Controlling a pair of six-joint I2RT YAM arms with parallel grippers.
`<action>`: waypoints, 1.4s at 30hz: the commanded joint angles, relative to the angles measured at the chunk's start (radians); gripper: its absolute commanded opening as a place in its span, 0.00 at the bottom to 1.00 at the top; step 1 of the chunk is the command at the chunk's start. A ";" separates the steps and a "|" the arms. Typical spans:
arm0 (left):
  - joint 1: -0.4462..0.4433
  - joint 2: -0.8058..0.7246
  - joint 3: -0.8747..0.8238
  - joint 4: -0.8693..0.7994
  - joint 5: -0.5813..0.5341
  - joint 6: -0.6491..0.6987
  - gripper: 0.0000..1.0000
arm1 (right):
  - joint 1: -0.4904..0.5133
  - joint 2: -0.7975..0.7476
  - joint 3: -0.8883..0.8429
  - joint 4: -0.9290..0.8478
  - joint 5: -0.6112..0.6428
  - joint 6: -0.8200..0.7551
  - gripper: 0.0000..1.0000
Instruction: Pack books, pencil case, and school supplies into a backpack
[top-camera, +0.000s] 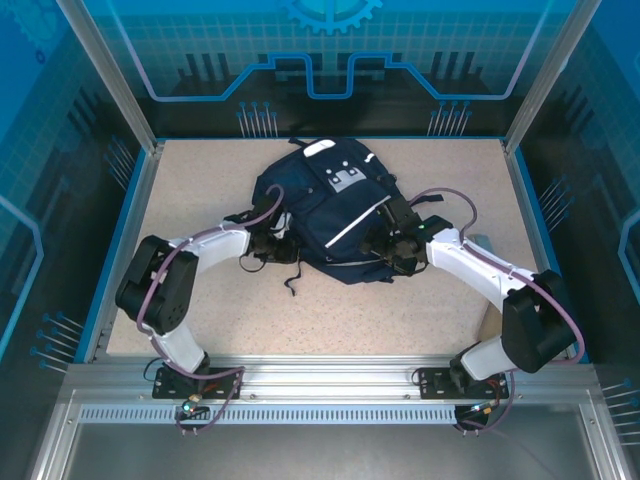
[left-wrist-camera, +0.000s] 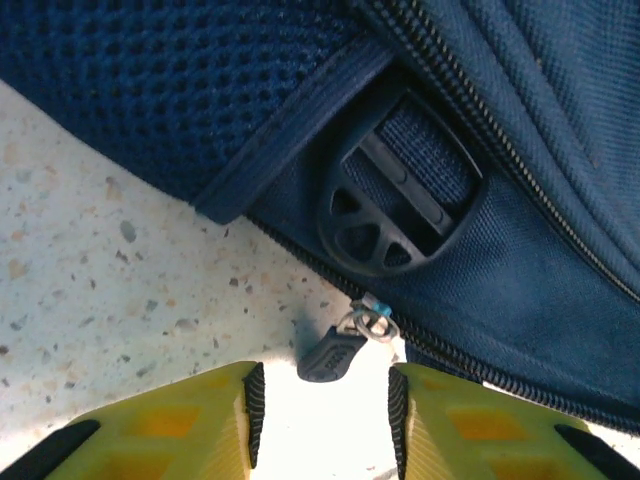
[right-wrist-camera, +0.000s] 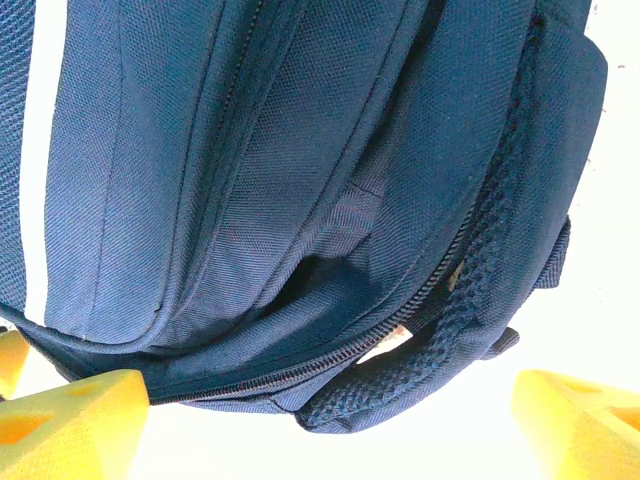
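The navy backpack (top-camera: 330, 215) lies flat in the middle of the table, white patch up. My left gripper (top-camera: 283, 243) is at its left side. In the left wrist view the backpack (left-wrist-camera: 520, 260) shows a black strap buckle (left-wrist-camera: 400, 195), and a dark zipper pull (left-wrist-camera: 330, 355) hangs just ahead of my left gripper (left-wrist-camera: 325, 400), whose yellow fingers (left-wrist-camera: 200, 420) stand apart and do not touch it. My right gripper (top-camera: 395, 250) is at the bag's near right edge. It (right-wrist-camera: 330, 400) stands wide open, with the backpack (right-wrist-camera: 250, 180) and a mesh strap (right-wrist-camera: 450, 330) between its fingers. The books, pencil case and school supplies are out of view.
The speckled table (top-camera: 200, 190) is walled by blue rails and glass panels. A loose dark strap (top-camera: 293, 275) trails from the bag toward the near edge. A small grey-blue thing (top-camera: 478, 243) lies beside the right arm.
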 joint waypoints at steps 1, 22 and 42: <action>0.009 0.030 0.038 -0.017 0.024 0.048 0.38 | 0.013 0.010 0.002 -0.029 -0.008 0.011 0.94; 0.009 0.099 0.075 -0.049 0.067 0.088 0.31 | 0.013 0.042 0.000 -0.025 -0.025 0.017 0.93; 0.007 0.019 0.061 -0.092 0.026 0.067 0.00 | 0.020 0.118 -0.007 -0.002 -0.048 0.035 0.92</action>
